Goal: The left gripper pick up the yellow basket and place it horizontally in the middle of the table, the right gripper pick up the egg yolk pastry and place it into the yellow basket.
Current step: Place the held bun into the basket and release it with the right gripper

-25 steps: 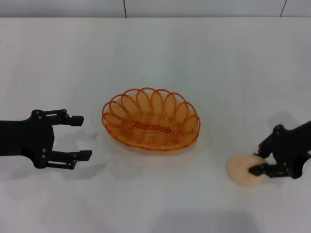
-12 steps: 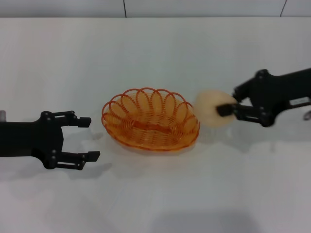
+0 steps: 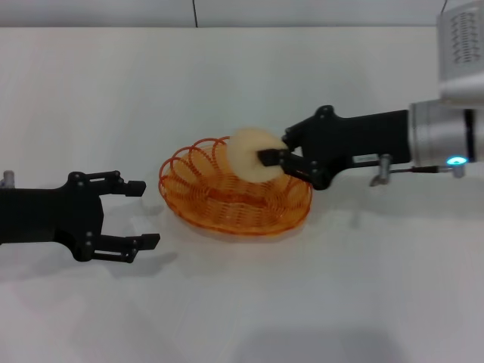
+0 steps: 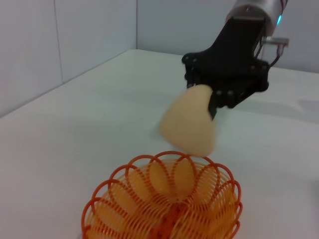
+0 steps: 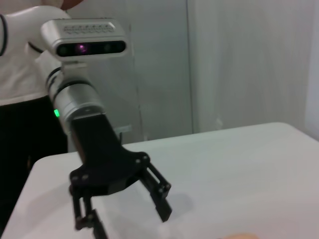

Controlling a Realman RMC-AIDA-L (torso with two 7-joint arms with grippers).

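Note:
The yellow basket lies lengthwise in the middle of the white table; it also shows in the left wrist view. My right gripper is shut on the egg yolk pastry and holds it above the basket's far rim. The left wrist view shows the pastry held tilted in that gripper, above the basket. My left gripper is open and empty above the table, just left of the basket; it also shows in the right wrist view.
A wall runs along the table's far edge. A person in white stands behind the left arm in the right wrist view.
My right gripper lifted the pastry from the table's front right and carried it left, now over the basket. My left gripper shifted slightly toward the basket and stayed open.

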